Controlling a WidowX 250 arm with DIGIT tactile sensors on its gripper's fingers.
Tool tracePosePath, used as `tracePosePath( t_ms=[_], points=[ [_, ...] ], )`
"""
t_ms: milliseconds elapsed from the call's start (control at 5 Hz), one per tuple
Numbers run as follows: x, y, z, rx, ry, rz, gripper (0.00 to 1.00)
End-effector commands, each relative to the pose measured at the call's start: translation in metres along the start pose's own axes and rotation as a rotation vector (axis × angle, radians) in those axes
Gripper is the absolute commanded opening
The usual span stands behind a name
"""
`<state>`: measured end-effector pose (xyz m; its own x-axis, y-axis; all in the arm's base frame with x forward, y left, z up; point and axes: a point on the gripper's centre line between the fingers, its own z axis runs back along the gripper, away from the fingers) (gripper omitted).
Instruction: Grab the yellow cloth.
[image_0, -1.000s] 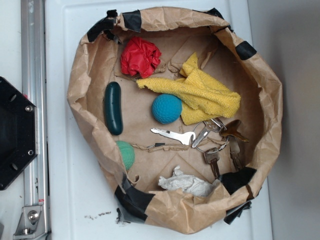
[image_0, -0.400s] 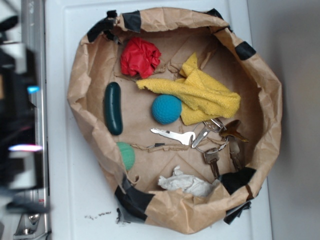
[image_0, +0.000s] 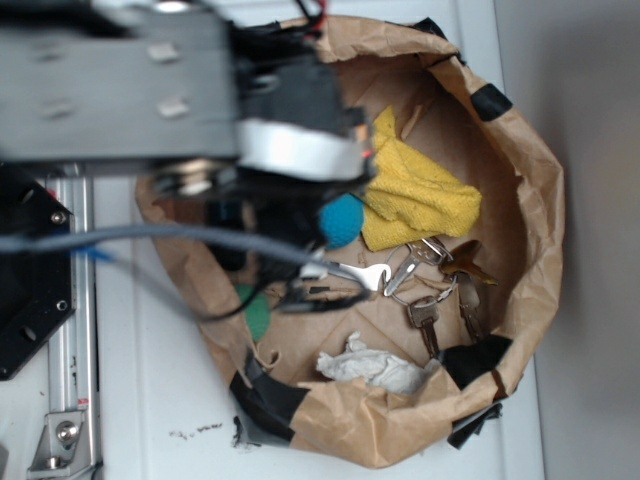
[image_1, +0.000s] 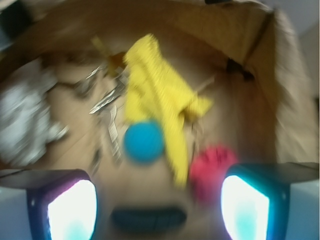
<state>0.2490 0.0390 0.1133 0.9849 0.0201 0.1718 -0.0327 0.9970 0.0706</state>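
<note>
My pincer (image_1: 159, 197) hangs wide and empty. The yellow cloth (image_1: 150, 92) looks soft, light and limp; I judge its bunched middle fold (image_0: 412, 190) the best hold.

Exterior view: even, bright, soft light, no hard glare. The arm (image_0: 150, 90) is smeared by motion blur across the frame from 9 to 12 o'clock; its edges and cable are streaky. The bag (image_0: 520, 250), keys (image_0: 430, 290) and tissue (image_0: 370, 365) stay sharp. Soft shadow at 3 o'clock on the surface (image_0: 590, 300).

Wrist view: heavy blur all over, nothing crisp. The cloth (image_1: 155, 95) and ball (image_1: 144, 141) are soft blobs. Two overexposed white-cyan patches on the hand (image_1: 159, 207) at 5 and 7 o'clock. Edges look stretched and dim at the top corners.
</note>
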Motion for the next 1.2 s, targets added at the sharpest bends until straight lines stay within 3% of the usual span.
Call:
tracePosePath(
  t_ms=[0,200,400,600,800,1000],
  points=[
    [0.027,-0.003,-0.068,-0.024,0.043,-0.070,1.00],
    [0.014,-0.028,-0.103,-0.121,0.078,-0.072,1.00],
    [0.021,-0.025,-0.111,-0.123,0.098,0.007,0.00],
    [0.043,-0.008,-0.103,-0.095,0.079,0.026,0.00],
    [0.049,0.000,-0.052,-0.119,-0.028,-0.004,0.00],
    [0.031,-0.007,0.003,-0.132,-0.123,-0.058,0.00]
  ],
)
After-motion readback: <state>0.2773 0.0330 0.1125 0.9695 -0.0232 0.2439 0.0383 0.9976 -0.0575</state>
